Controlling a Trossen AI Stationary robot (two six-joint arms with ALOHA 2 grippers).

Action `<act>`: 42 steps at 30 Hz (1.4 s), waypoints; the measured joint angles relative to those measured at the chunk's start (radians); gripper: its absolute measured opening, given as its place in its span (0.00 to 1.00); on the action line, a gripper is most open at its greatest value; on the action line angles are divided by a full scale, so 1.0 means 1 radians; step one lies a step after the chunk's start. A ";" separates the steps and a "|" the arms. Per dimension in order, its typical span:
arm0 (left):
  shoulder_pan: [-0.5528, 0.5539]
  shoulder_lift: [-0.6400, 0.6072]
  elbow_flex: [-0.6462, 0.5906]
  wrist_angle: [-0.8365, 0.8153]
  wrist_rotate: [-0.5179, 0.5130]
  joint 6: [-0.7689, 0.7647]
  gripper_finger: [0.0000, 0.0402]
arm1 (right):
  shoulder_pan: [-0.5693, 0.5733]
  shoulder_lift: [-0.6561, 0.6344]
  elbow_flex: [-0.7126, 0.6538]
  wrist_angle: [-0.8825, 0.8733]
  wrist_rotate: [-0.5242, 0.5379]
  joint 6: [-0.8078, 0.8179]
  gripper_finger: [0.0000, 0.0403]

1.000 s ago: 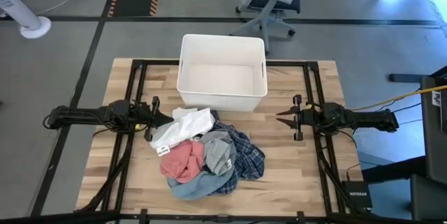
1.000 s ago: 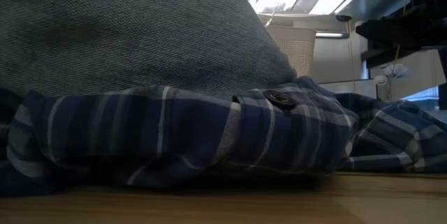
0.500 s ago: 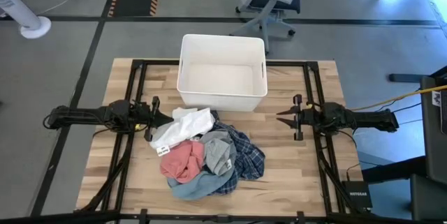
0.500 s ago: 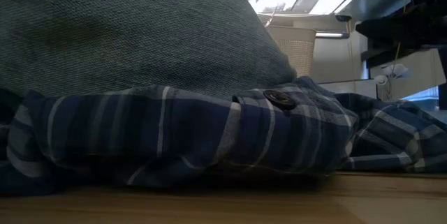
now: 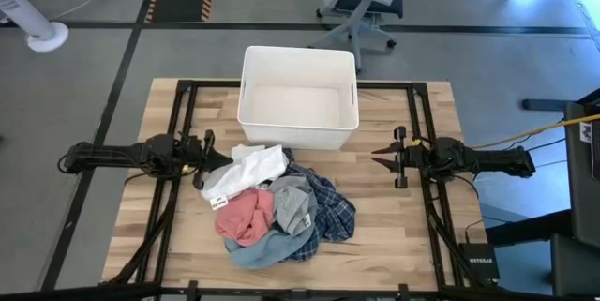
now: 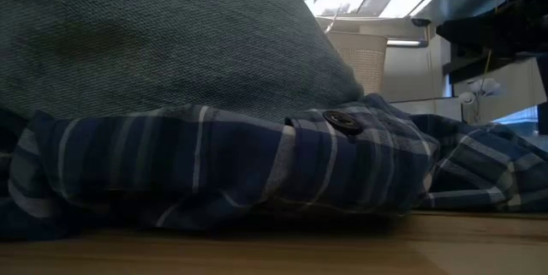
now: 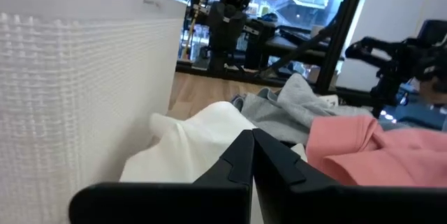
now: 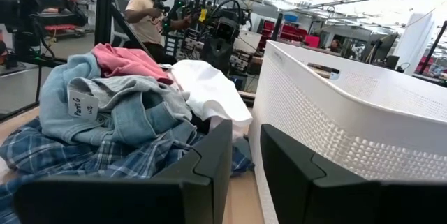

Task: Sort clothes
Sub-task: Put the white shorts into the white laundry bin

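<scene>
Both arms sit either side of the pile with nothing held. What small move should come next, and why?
Probably the left claw should draw back from the pile, still shut, while the right claw reaches in toward the clothes. The left claw is shut and empty, the white garment lies nearest it on top of the pile, and the bin just beyond looks empty. The right claw, slightly parted, is well clear of the clothes.

Clothes [image 5: 277, 209] in one crumpled heap mid-table: white on top, salmon pink, grey, navy plaid, denim underneath.
</scene>
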 joint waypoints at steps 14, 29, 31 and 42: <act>0.000 0.000 0.118 0.153 0.000 0.201 0.00 | 0.000 0.000 0.000 0.179 0.009 -0.001 0.24; 0.000 0.000 0.175 0.167 -0.041 0.237 0.00 | 0.001 0.492 0.267 0.343 0.026 -0.137 0.23; 0.000 0.000 0.175 0.169 -0.041 0.234 0.00 | 0.001 0.605 0.345 0.335 0.004 -0.185 0.23; 0.000 0.000 0.175 0.167 -0.041 0.197 0.00 | 0.161 1.160 0.829 -0.022 0.284 -0.565 0.23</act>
